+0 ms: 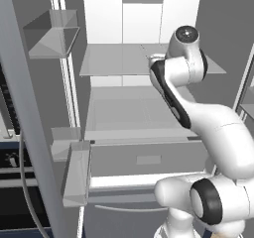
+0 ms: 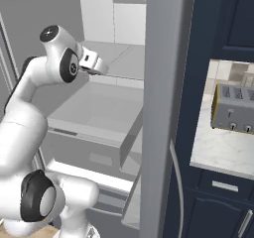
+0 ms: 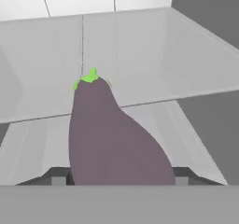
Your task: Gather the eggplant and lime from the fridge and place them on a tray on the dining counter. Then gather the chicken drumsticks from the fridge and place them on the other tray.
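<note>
Gripping the eggplant (image 3: 109, 134) between its two dark tips, the claw (image 3: 122, 178) was closed on the fruit's thick end, so the purple body ran straight out ahead of it with the green stem cap farthest away. Beyond and below the claw lay a pale fridge shelf (image 3: 154, 59), bare where it showed. Seen from the right base, the claw (image 2: 99, 67) reached into the open fridge above that shelf (image 2: 126, 58). Off to its right, past the fridge door, a grey toaster (image 2: 233, 110) stood on a marble counter (image 2: 218, 155). No readable writing appeared anywhere.
</note>
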Available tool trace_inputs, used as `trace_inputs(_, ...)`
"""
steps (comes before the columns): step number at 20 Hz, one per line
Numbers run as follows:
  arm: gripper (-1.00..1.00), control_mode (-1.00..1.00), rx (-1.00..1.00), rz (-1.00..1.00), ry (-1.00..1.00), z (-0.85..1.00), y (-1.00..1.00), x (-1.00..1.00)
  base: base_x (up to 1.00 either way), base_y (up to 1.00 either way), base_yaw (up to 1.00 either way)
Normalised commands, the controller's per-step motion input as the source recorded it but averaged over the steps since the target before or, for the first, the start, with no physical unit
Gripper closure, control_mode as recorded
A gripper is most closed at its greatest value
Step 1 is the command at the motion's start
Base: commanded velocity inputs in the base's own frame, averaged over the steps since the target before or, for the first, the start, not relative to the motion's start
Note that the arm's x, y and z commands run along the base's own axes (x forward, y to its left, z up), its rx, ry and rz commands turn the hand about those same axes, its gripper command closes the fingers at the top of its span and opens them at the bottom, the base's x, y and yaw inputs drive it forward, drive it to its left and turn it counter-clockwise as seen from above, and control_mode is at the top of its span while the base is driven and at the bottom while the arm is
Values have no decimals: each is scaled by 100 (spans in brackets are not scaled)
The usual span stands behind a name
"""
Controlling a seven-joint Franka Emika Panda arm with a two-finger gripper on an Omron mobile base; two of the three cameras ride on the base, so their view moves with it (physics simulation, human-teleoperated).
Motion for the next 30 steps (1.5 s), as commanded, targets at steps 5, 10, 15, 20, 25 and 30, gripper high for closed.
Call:
trace_inputs(5,100,-100,-6,6,0,9,17,-99,0,0,0)
trace_inputs(10,100,-100,-4,9,0,15,13,-99,0,0,0)
trace_inputs(15,100,-100,-2,10,0,3,7,-95,0,0,0)
trace_inputs(20,100,-100,0,11,-6,2,5,-79,0,0,0)
trace_inputs(25,100,-100,0,5,-5,7,5,-60,0,0,0)
trace_inputs(30,100,-100,0,0,0,7,-1,-37,0,0,0)
